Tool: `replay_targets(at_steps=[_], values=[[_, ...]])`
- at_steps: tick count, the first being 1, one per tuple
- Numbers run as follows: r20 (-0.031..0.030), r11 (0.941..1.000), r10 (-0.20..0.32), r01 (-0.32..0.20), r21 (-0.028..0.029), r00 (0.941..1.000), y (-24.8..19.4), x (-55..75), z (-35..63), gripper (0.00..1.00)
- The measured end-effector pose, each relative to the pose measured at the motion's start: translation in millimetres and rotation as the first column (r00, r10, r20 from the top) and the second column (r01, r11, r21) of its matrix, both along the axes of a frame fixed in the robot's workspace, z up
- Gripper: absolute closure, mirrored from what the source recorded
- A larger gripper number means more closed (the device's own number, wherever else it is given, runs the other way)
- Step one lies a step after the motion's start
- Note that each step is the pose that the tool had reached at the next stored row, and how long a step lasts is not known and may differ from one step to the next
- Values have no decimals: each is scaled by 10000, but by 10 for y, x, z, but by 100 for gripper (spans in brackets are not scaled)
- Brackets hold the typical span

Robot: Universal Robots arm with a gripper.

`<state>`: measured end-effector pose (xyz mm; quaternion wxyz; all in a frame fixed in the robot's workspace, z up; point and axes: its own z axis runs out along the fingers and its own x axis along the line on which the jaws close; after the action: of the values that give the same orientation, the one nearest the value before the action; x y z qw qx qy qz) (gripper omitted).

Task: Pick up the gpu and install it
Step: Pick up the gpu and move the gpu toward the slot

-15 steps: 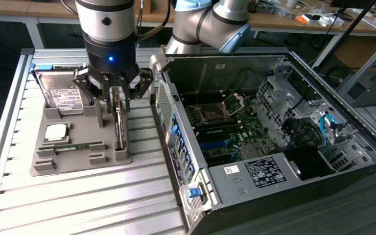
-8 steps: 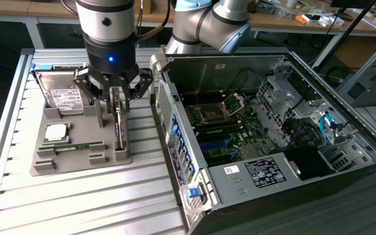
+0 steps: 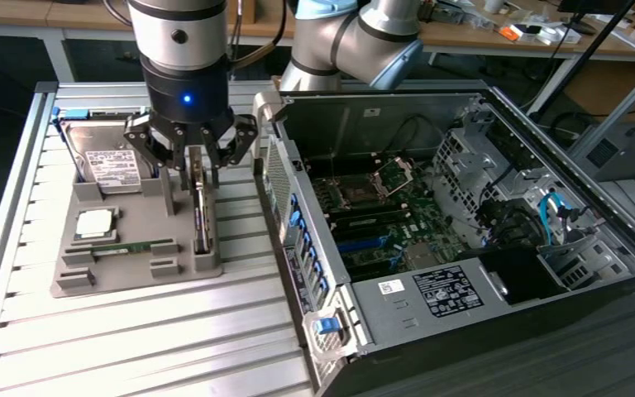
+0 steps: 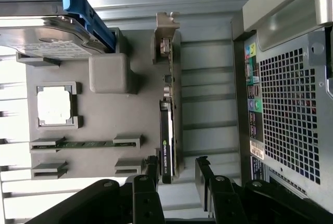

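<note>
Slats of the metal tabletop [image 3: 130, 331] carry a grey tray [image 3: 185, 266] toward the exterior view's left. At the tray's far-left corner sits a silver hard drive [image 3: 102, 161]. Nearer along that side, a processor chip [image 3: 95, 222] and a narrow memory stick [image 3: 130, 247] lie in their recesses. Along the tray's right edge the gpu [image 3: 201, 217] stands on its long edge in a slot. The gripper [image 3: 198, 169] hangs directly over it, its fingers [image 4: 152, 166] spread apart and straddling one end of the card, with a gap showing beside one finger; nothing is held. Right of the tray lies the open computer case [image 3: 582, 273], with its motherboard [image 3: 373, 207] exposed.
</note>
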<state>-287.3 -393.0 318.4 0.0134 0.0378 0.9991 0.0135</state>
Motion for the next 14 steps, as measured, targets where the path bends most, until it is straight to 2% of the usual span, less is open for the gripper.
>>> replay_targets(at_steps=[14], values=[[-1,10000,0,0,-3,10000,21,-5,-34,58]])
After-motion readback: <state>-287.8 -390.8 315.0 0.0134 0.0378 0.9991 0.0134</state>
